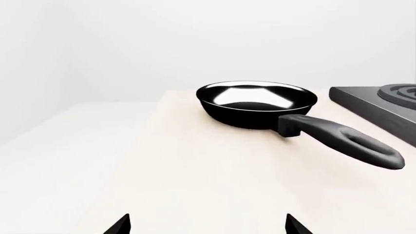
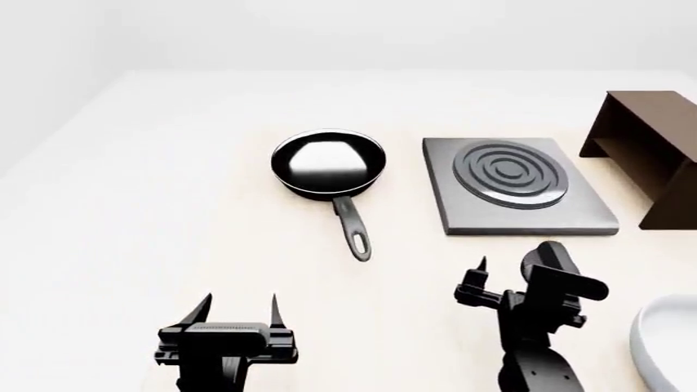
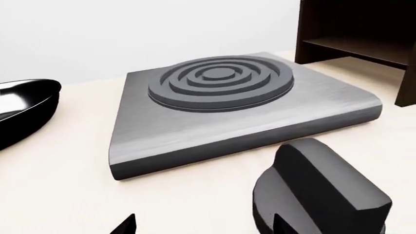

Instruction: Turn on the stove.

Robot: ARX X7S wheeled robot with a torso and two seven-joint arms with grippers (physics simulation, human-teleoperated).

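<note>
The stove [image 2: 512,184] is a flat grey square plate with concentric burner rings, right of centre on the table; it also fills the right wrist view [image 3: 221,107]. Its black round knob [image 3: 318,195] with a raised ridge stands in front of the plate, close to one of my right fingertips; in the head view the knob [image 2: 557,269] partly overlaps my hand. My right gripper [image 2: 512,284] is open and empty just short of the knob, as the right wrist view [image 3: 204,226] also shows. My left gripper [image 2: 234,314] is open and empty near the table's front, also seen in its wrist view [image 1: 206,225].
A black frying pan [image 2: 326,162] sits left of the stove, handle toward me; it also shows in the left wrist view [image 1: 256,103]. A dark brown box-like shelf [image 2: 648,151] stands at the right. A white rounded dish edge [image 2: 667,343] shows at the lower right.
</note>
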